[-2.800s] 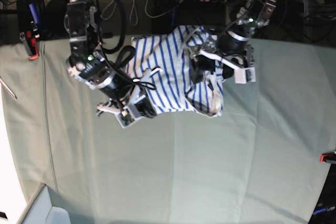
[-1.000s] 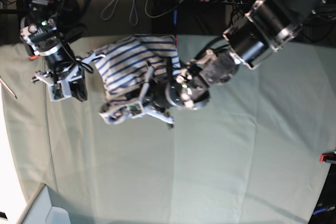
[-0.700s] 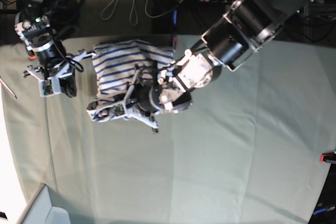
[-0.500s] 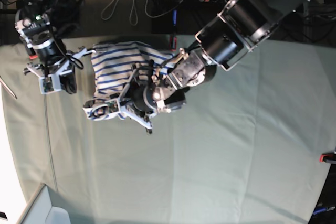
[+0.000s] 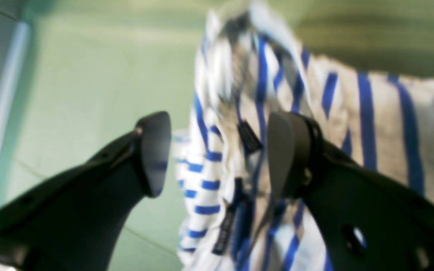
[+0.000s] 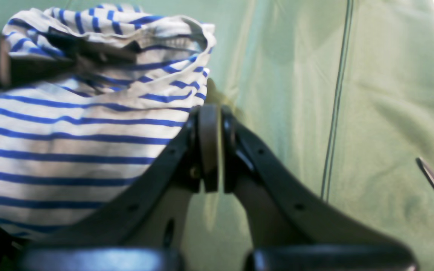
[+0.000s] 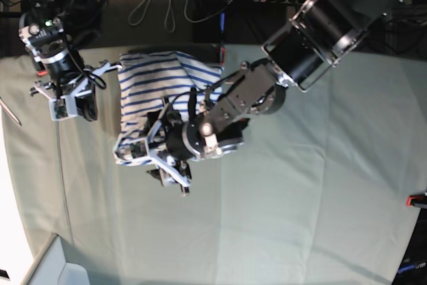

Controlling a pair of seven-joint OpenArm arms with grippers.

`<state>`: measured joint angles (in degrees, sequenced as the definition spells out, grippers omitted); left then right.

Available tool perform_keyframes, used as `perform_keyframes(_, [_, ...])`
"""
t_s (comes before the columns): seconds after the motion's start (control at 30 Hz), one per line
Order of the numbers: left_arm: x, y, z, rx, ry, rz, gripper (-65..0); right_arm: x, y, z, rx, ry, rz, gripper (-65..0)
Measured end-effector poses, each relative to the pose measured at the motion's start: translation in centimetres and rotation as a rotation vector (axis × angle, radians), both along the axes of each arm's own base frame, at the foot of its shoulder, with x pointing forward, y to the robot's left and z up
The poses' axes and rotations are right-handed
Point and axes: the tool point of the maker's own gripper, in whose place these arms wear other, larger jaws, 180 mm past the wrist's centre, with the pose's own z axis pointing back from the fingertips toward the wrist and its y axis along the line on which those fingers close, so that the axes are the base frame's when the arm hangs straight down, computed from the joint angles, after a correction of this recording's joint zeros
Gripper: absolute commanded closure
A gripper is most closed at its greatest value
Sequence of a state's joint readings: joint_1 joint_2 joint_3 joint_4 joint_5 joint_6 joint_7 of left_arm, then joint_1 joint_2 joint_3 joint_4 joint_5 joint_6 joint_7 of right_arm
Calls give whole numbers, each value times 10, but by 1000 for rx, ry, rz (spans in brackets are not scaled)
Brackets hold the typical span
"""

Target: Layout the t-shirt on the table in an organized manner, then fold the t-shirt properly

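So the t-shirt [image 7: 150, 91] is sitting in a bundle near the far edge of the worktop [image 7: 300, 218], toward the far-left corner as the base camera sees it. Not laid out at all: it's a mostly flat, folded bundle with the blue stripes running roughly parallel, and the near end of it sags down into a little crumpled fold.

The left gripper [image 5: 217, 154] is right at that near end. From its wrist camera the jaws stand clearly apart, with the striped fabric and a small dark tag [image 5: 249, 137] showing in the gap between them. The picture is blurry, so I can't tell whether either finger is actually touching cloth, but nothing is pinched. The big left arm [image 7: 307, 38] reaches in diagonally from the far right across the shirt.

The right gripper [image 6: 210, 146] is just beside the shirt's left side, over the worktop's left edge area. Its jaws are pressed flat together with no cloth between them; the shirt lies just next to them, on the green cover.
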<state>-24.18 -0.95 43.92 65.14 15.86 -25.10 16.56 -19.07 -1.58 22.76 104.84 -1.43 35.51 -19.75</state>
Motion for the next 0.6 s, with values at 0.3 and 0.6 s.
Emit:
perform_keyframes(0.3, [57,62,50,-76,-41,277,-388,-1,17,-3,80,-6,-46,0])
perform_keyframes(0.6, [66,267,43,-122,105,983,-346,1,132,-20,253,43,190,0])
